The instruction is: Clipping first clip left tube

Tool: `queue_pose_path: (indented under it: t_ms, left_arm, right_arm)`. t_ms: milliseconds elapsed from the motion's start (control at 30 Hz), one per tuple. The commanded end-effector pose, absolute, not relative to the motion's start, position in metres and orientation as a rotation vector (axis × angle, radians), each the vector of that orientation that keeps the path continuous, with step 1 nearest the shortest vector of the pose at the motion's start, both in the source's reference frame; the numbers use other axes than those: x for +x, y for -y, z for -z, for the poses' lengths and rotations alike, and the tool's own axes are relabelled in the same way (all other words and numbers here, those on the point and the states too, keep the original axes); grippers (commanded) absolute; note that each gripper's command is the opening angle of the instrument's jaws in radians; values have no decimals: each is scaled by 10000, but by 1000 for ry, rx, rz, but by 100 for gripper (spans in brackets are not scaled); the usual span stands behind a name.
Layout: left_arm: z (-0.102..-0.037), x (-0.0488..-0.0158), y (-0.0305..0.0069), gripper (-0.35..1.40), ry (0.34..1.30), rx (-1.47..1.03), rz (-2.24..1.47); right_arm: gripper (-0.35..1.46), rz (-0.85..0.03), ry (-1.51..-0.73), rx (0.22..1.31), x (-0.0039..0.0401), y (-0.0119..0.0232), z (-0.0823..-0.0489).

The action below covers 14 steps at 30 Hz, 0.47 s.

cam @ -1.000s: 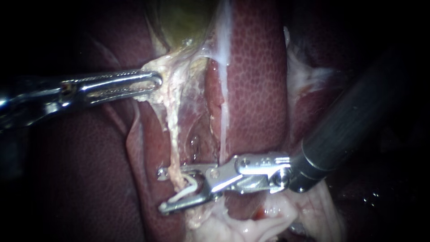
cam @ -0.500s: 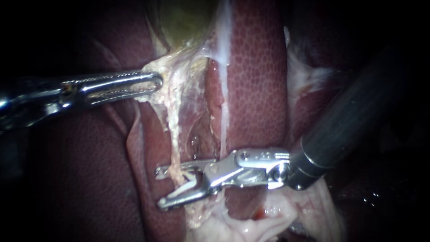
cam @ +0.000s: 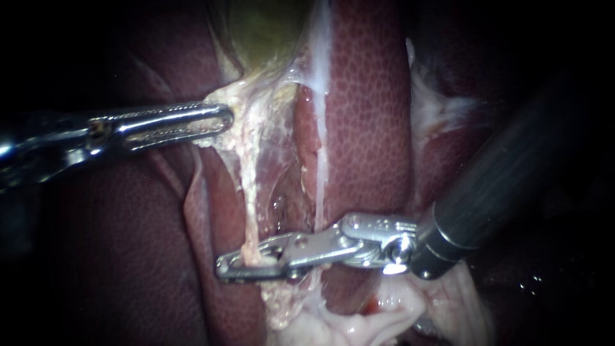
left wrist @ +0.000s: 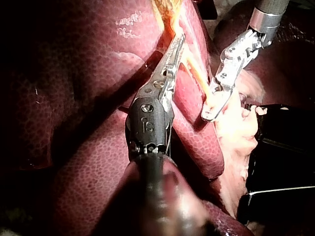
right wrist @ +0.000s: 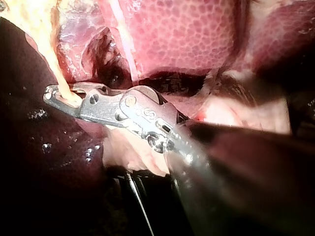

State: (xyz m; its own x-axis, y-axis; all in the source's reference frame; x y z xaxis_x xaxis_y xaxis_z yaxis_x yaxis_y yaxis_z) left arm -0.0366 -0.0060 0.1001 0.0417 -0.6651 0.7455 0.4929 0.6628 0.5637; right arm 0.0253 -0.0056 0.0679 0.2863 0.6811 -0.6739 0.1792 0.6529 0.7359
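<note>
Clipping step in hand: clamping tube (cam: 251,214) between right instrument (cam: 225,267) jaws; pinching tissue (cam: 251,109) in left instrument (cam: 223,118) jaws, tensioning tube. Next, likely: opening right jaws fully, backing straight off.

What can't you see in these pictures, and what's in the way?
- Clip: endoscope view, partly hidden by the right instrument's jaws, shut on the tube.
- Gallbladder: endoscope view, cut off by the top edge.
- Left instrument, shut on tissue: endoscope view, its shaft fades into the dark.
- Liver: right wrist view, partly hidden by the blurred right shaft.
</note>
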Motion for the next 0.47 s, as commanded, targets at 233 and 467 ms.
queue_pose_path:
  t_ms: [233,467]
  left_arm:
    - [-1001,-366,60,-35,1244,169,893]
    - [-1001,-366,60,-35,1244,169,893]
  right_arm:
    - [-35,-394,-1268,838,252,54,-677]
    - [-35,-396,-1267,836,252,54,-678]
